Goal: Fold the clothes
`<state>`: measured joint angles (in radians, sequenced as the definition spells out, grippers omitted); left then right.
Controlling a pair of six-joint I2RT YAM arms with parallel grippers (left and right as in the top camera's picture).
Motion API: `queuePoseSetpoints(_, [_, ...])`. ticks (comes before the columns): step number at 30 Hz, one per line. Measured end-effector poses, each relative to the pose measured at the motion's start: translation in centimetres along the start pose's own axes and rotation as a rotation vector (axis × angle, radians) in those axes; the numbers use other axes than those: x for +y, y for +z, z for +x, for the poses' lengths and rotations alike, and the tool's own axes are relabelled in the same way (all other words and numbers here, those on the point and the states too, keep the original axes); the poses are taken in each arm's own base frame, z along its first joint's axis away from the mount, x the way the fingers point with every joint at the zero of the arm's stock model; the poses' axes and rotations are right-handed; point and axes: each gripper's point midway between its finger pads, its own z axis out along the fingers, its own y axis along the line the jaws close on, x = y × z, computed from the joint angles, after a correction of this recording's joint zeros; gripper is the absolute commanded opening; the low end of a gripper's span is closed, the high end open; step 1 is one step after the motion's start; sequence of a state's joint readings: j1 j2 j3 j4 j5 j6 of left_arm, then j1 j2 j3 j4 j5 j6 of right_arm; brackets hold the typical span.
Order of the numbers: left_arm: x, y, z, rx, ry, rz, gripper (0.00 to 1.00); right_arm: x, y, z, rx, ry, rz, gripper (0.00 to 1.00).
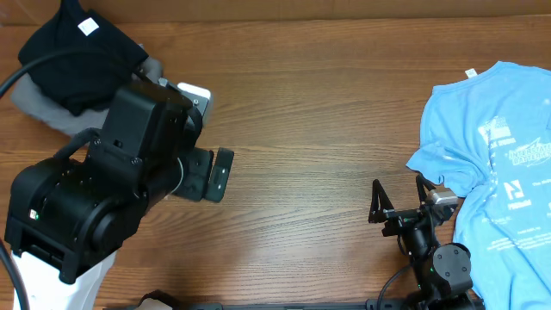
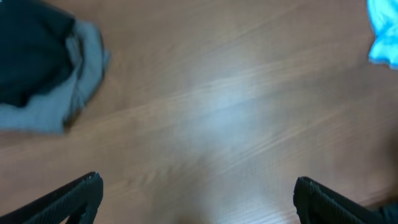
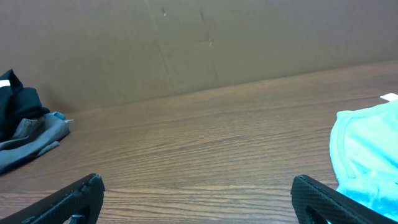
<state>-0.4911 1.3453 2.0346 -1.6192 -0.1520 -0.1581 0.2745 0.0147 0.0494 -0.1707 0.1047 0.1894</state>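
**Bench** (image 1: 327,129): bare wood across the middle, with all cloth lying toward its edges. Any pick means a long reach to a corner, and dragging cloth back over the wood could bunch it further or tip it over the edge.

**Left arm** (image 1: 95,198): it bulks over the left side in the overhead view. Whatever lies on the bench beneath it cannot be told.

**Blue T-shirt** (image 1: 499,146): crumpled at the right edge and cut off by the frame. It lies just beside the right arm, so it could be taken by mistake for the garment to be folded.

**Black T-shirt** (image 1: 73,60): the task's item, heaped at the far left corner and resting on a grey garment (image 1: 43,108). The two touch — a pinch into the heap would likely lift both layers, or catch a single fold so the shirt comes up twisted. Sleeves, hem and collar cannot be made out.

**Grey garment**: mostly hidden under the black one, with only its near fringe showing.

**Left gripper** (image 2: 199,199): fingers wide apart with nothing between them, over bare wood and well apart from the black T-shirt. Its wrist view is blurred.

**Right gripper** (image 1: 399,202): fingers wide and empty, near the bench's near edge on the right — far from the task's item.

**Neck label** (image 1: 87,27): a small white patch on top of the heap, too small to read.
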Motion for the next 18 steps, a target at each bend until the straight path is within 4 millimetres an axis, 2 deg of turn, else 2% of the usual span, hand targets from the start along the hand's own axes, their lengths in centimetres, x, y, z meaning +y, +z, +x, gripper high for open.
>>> queuePoseSetpoints(4, [1.0,-0.6,-3.6,-0.192,-0.063,-0.011,1.00,0.0,0.0,0.0,0.000,0.000,0.000,1.00])
queuePoseSetpoints(8, [3.6,-1.6,-4.4,-0.350,-0.161,-0.029,1.00,0.0,0.0,0.0,-0.001,0.000,0.000,1.00])
queuePoseSetpoints(13, [7.1,-1.6,-1.7,-0.480,-0.252,-0.085,1.00,0.0,0.0,-0.1,-0.003,0.001,-0.001,1.00])
queuePoseSetpoints(18, [7.4,0.6,2.7,-0.535,-0.239,-0.091,1.00,0.0,0.0,-0.1,-0.002,0.000,-0.001,1.00])
